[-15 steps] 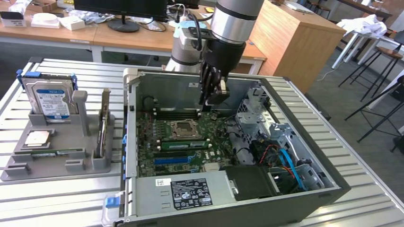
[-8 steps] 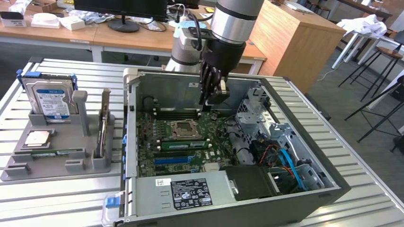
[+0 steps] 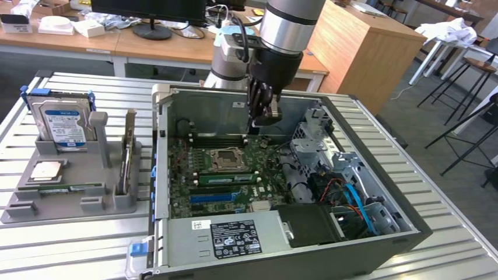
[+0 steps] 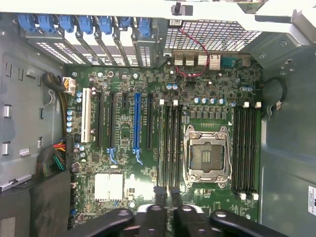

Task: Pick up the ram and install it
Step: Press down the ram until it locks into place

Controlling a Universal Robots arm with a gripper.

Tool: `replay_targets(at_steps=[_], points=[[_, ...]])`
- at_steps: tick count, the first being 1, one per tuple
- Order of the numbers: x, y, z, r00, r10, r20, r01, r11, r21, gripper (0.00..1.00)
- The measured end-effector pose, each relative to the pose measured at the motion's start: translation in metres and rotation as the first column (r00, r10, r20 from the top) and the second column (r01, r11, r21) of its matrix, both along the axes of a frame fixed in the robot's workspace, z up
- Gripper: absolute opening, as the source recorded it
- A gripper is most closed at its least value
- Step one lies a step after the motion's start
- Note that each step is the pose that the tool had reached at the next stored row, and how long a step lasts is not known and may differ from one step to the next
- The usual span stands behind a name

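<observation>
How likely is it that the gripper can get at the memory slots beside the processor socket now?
Likely yes: the case lies open, the gripper hangs above the motherboard, and nothing stands between it and those slots.

Matt grey metal case (image 3: pixel 209 112), glossy green motherboard (image 4: pixel 148 170).

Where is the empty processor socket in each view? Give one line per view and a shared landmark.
Exterior view: the processor socket sits in the middle of the motherboard, farther from the camera than the long blue slot.
Wrist view: the processor socket lies between two banks of black memory slots.
Shared landmark: the long blue slot.
</observation>
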State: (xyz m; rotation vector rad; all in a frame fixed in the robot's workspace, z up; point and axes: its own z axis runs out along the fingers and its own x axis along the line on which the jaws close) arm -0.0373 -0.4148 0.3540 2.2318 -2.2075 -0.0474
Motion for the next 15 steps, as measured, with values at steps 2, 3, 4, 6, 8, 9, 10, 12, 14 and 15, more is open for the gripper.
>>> replay_targets(at_steps=[2, 3, 4, 6, 8, 9, 10, 12, 14, 15], points=[[0.0000, 0.0000, 0.0000, 1.0000, 0.000, 0.0000, 0.000, 1.0000, 0.0000, 0.10], [0.0000, 0.0000, 0.0000, 1.0000, 0.000, 0.0000, 0.000, 1.0000, 0.0000, 0.10], [0.0000, 0.0000, 0.0000, 1.0000, 0.000, 0.0000, 0.000, 1.0000, 0.0001, 0.10], [0.0000, 0.0000, 0.0000, 1.0000, 0.000, 0.0000, 0.000, 1.0000, 0.0000, 0.10], [0.0000, 0.0000, 0.0000, 1.0000, 0.000, 0.0000, 0.000, 1.0000, 0.0000, 0.10], [0.0000, 0.0000, 0.0000, 1.0000, 0.000, 0.0000, 0.000, 1.0000, 0.0000, 0.10], [0.0001, 0.0000, 0.0000, 1.0000, 0.000, 0.0000, 0.000, 1.0000, 0.0000, 0.10], [0.0011, 0.0000, 0.0000, 1.0000, 0.000, -0.0001, 0.000, 1.0000, -0.0001, 0.10], [0.0032, 0.0000, 0.0001, 1.0000, 0.000, -0.0001, 0.000, 1.0000, -0.0001, 0.10], [0.0043, 0.0000, 0.0000, 1.0000, 0.000, 0.0000, 0.000, 1.0000, -0.0001, 0.10]])
